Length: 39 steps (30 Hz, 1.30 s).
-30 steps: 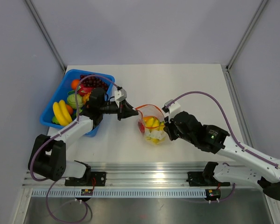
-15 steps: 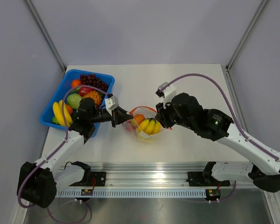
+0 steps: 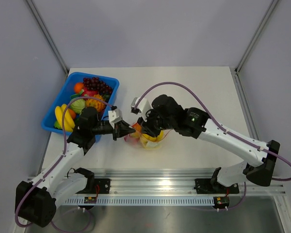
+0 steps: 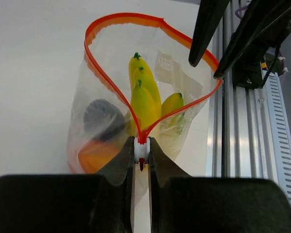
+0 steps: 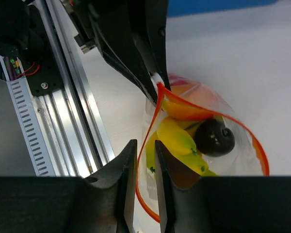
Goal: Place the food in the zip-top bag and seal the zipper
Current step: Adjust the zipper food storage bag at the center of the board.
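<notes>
The clear zip-top bag (image 3: 146,140) stands on the white table between my grippers, mouth open. Its red-orange zipper (image 4: 117,18) forms a wide loop. Food is inside: yellow bananas (image 4: 144,99), an orange piece (image 5: 184,110) and a dark round fruit (image 5: 214,137). My left gripper (image 4: 142,145) is shut on the zipper's white slider (image 4: 142,151) at the bag's left end; it also shows in the top view (image 3: 128,130). My right gripper (image 5: 144,145) is narrowly open, one finger inside the mouth and one outside, with the zipper strip (image 5: 146,167) running between them.
A blue tray (image 3: 101,76) with more toy fruit, including bananas, grapes and a green piece, stands at the far left behind my left arm. The aluminium rail (image 3: 155,174) runs along the near table edge, close to the bag.
The right arm has swung left and its gripper has come over the bag's rim. The left gripper has drawn back toward the near left, and the bag has shifted left with it.
</notes>
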Each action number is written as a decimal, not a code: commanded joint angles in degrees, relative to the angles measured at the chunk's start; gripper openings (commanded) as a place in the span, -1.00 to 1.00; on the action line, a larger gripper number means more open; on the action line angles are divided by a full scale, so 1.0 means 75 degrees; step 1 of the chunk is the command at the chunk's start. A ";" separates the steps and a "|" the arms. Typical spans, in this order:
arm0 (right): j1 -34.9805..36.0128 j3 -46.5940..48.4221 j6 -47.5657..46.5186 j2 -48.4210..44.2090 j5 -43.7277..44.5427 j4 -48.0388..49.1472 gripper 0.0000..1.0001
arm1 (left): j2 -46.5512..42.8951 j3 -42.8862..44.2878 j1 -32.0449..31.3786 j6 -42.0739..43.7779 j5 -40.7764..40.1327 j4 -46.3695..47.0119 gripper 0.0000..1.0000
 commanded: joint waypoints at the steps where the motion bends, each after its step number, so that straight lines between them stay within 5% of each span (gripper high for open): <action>1: 0.0099 0.0153 -0.0850 -0.0213 -0.0607 0.1016 -0.44 | -0.0026 0.0631 -0.0019 0.0933 0.0259 -0.1260 -0.82; 4: 0.0111 0.0493 -0.0968 0.0092 -0.0643 0.0852 -0.43 | -0.0142 0.0632 0.0005 0.0888 -0.0045 -0.1368 -0.09; 11: 0.0099 0.0553 -0.1108 0.0175 -0.0654 0.0969 -0.43 | -0.0670 0.0256 0.0051 0.0793 -0.0280 -0.1237 0.24; 13: 0.0099 0.0506 -0.1109 0.0151 -0.0713 0.0957 -0.43 | -0.0717 0.0233 0.0087 0.0910 -0.0222 -0.1390 0.19; 15: 0.0099 0.0494 -0.1132 0.0140 -0.0795 0.0969 -0.43 | -0.0647 0.0268 0.0180 0.1120 0.0152 -0.1613 -0.24; 17: 0.0099 0.0505 -0.1179 0.0163 -0.0912 0.0887 -0.43 | -0.0403 0.0443 0.0239 0.1204 0.0421 -0.1836 -0.90; 18: 0.0111 0.0529 -0.1179 0.0209 -0.1005 0.0794 -0.43 | -0.0308 0.0490 0.0251 0.1169 0.0458 -0.1871 -1.00; 29: 0.0122 0.0622 -0.1635 0.0701 -0.0443 0.0010 -0.16 | -0.0166 0.0631 0.0368 0.1029 0.0587 -0.1637 -1.00; 39: 0.0216 0.0705 -0.1847 0.1229 -0.0678 0.0312 -0.12 | -0.0237 0.0737 0.0567 0.0876 0.0610 -0.1520 -1.00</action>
